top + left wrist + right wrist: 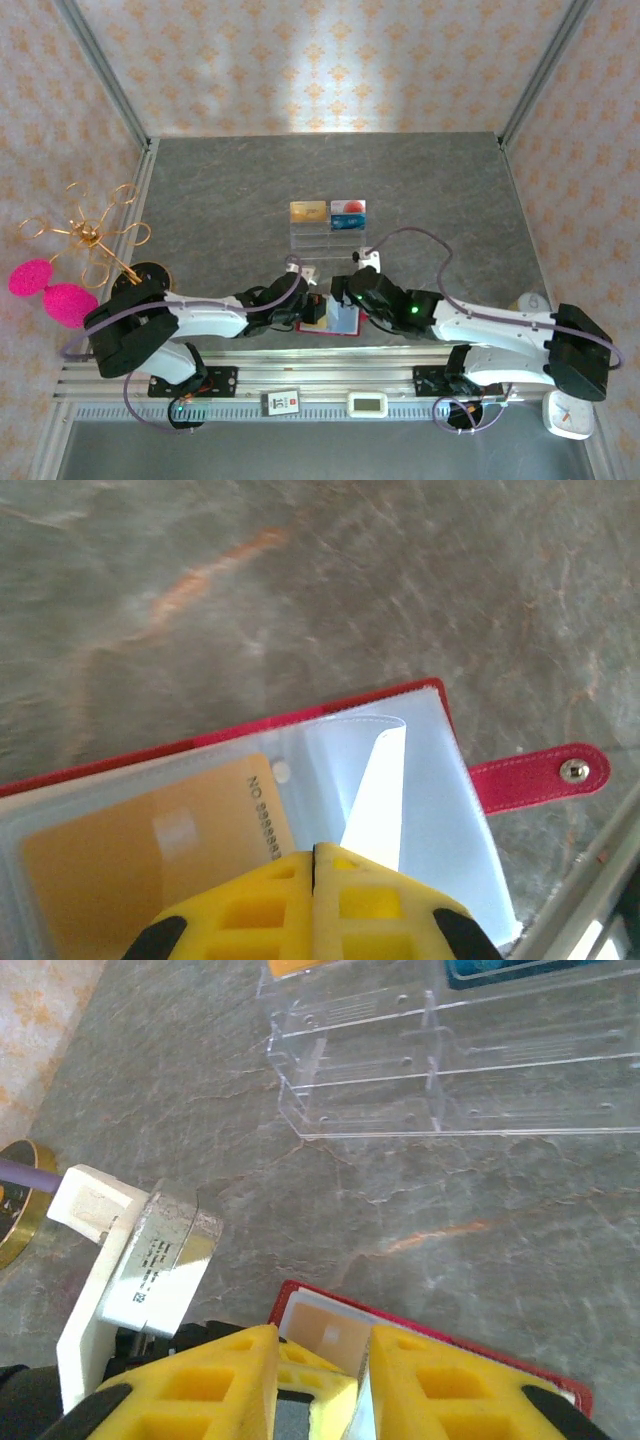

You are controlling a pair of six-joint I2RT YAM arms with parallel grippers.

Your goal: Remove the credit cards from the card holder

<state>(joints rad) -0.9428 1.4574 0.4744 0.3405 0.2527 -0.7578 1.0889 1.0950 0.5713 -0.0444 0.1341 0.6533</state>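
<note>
**Extraction step: card not yet out**

Card holder (338, 325) lies open at the near edge of the table (220, 200), midway along, between both grippers. Red leather-look cover, snap strap (540, 777), glossy clear sleeves (440, 810). An orange credit card (130, 865), thin and flat, sits in one sleeve.

Left gripper (313, 855): yellow ribbed fingers closed together, tips on the sleeve page, seemingly pinning it. Right gripper (320, 1345): jaws partly apart over the holder's edge, nothing plainly gripped.

Next, I judge: pinch the card's exposed edge and draw it along the sleeve. Slick plastic may slip.
</note>
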